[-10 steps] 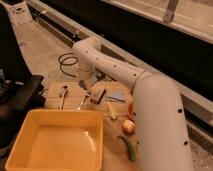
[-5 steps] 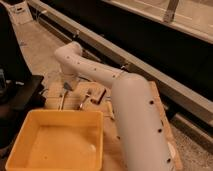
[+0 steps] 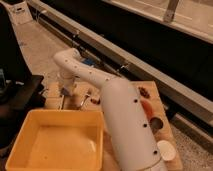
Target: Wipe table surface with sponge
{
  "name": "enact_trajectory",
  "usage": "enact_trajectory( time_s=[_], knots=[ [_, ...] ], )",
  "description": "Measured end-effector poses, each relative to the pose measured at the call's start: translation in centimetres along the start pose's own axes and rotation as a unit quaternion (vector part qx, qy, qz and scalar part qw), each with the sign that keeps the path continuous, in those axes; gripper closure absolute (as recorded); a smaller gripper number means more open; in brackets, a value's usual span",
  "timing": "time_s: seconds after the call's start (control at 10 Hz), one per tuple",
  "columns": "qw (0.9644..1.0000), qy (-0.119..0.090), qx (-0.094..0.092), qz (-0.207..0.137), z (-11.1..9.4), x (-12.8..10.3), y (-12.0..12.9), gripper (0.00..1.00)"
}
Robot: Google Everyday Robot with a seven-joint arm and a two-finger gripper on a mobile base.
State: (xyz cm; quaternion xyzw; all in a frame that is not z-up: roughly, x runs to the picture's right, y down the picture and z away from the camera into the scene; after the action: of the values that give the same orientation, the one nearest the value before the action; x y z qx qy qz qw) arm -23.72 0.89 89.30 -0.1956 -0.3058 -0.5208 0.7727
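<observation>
The light brown wooden table surface [image 3: 51, 95] runs from the left to the right side, mostly covered by my white arm [image 3: 125, 125]. The arm rises from the lower middle, bends at an elbow at the upper left, and drops down. My gripper [image 3: 64, 92] hangs at the arm's end, low over the table's left end, just behind the yellow tub. The sponge does not show; it is hidden or out of view.
A big yellow plastic tub [image 3: 30, 127] fills the lower left. Metal utensils [image 3: 86, 98] lie behind it. A red item [image 3: 148, 107], a small dark bowl [image 3: 156, 123] and a white cup [image 3: 165, 150] sit right of the arm. Dark furniture [image 3: 20, 95] stands at the left.
The arm has swung to the left across the table, carrying the gripper from the table's middle to its left end. More of the table's right side shows.
</observation>
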Motion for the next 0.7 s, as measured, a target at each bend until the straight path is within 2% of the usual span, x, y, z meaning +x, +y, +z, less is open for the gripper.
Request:
enact_trajectory(
  time_s=[0.3, 0.5, 0.7],
  knots=[
    [1.0, -0.001, 0.001, 0.001, 0.1, 0.0, 0.0, 1.0],
    [0.9996, -0.022, 0.005, 0.016, 1.4, -0.5, 1.0, 1.0],
    [0.9984, -0.05, 0.007, 0.025, 4.0, -1.4, 1.9, 1.0]
  ],
)
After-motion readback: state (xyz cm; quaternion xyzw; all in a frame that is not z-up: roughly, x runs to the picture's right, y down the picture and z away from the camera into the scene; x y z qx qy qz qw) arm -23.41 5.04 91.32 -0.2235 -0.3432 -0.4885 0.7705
